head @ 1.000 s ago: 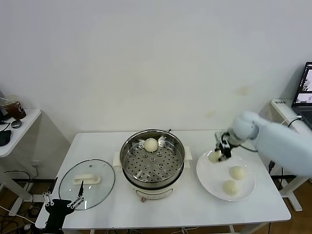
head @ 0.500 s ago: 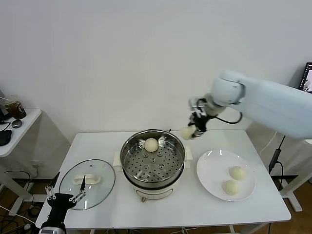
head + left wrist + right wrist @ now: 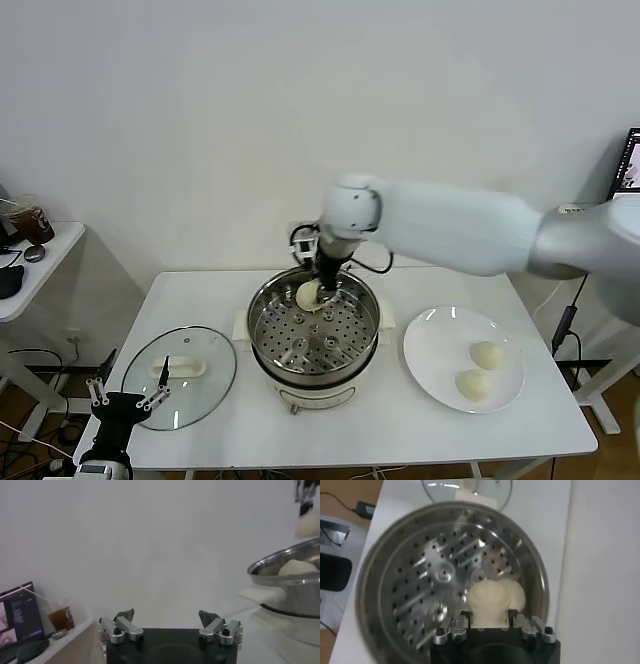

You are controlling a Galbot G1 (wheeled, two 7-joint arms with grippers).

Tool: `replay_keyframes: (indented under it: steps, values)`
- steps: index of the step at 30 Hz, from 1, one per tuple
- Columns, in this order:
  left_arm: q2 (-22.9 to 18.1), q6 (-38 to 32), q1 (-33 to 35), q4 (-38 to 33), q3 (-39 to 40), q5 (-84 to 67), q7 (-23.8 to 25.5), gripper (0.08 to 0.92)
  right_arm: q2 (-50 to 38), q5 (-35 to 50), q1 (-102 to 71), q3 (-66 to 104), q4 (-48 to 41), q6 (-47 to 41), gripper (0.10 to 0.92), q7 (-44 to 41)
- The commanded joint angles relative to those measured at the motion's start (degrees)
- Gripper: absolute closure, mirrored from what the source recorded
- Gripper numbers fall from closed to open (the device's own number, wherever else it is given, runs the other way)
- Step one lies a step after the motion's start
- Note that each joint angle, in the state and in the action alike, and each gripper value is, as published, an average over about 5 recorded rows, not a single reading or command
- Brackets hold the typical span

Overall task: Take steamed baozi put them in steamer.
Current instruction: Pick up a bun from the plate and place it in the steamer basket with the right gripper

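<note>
The baozi (image 3: 487, 602) in play is pinched between the fingers of the right gripper (image 3: 322, 283), held over the far side of the steamer (image 3: 313, 325), well above the perforated tray (image 3: 427, 585). In the right wrist view a 2nd bun (image 3: 514, 592) lies on the tray right behind the held one, so close that the 2 look to be touching; in the head view they merge into 1 pale lump at the pot's back rim. 2 more buns, one (image 3: 487, 354) and another (image 3: 470, 383), sit on the white plate (image 3: 430, 345) to the right of the steamer, near each other but apart.

By my reading, the job is about half done: 1 bun rests in the pot, a 2nd is over it but not yet let go, and 2 remain on the plate. What is left for this bun is the release, preferably set a little aside from its neighbour so they do not stick.

Against the frame from 1 second back, the right arm has swung from the plate's back-left edge, across the gap, to the steamer's back rim, carrying the bun with it; half a second ago it was high beside the pot's right rim. The bun in the tray and the 2 on the plate have not shifted.

The left gripper (image 3: 170, 629) waits at the table's front left, near the glass lid (image 3: 180, 375), its fingers spread wide and holding nothing.
</note>
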Motion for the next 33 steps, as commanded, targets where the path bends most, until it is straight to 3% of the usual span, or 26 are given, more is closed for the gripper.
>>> replay_keyframes:
  steps: [1,18,25,29,33]
  values:
    - [0.1,0.1,0.0,-0.1,-0.2,0.0,0.0,0.177,8.0,1.5,-4.8,-0.6,-6.4,-2.5,0.575,2.0]
    - [-0.1,-0.1,0.3,-0.2,-0.5,0.0,-0.1,0.177,10.5,0.1,-7.0,-0.5,-9.2,-2.6,0.563,2.3]
    - [-0.2,-0.2,0.4,-0.2,-0.7,-0.1,-0.2,0.177,6.6,-0.7,-4.3,0.6,-6.1,-2.1,0.38,-0.4]
    - [-0.1,-0.2,0.3,-0.1,-0.9,-0.5,-0.2,0.177,-0.4,-1.2,2.1,0.8,-0.2,-0.5,0.269,-5.1]
    - [0.3,-0.3,0.3,0.3,-1.0,-0.9,-0.2,0.177,-10.2,-2.6,8.5,-0.2,7.3,3.0,0.211,-12.1]
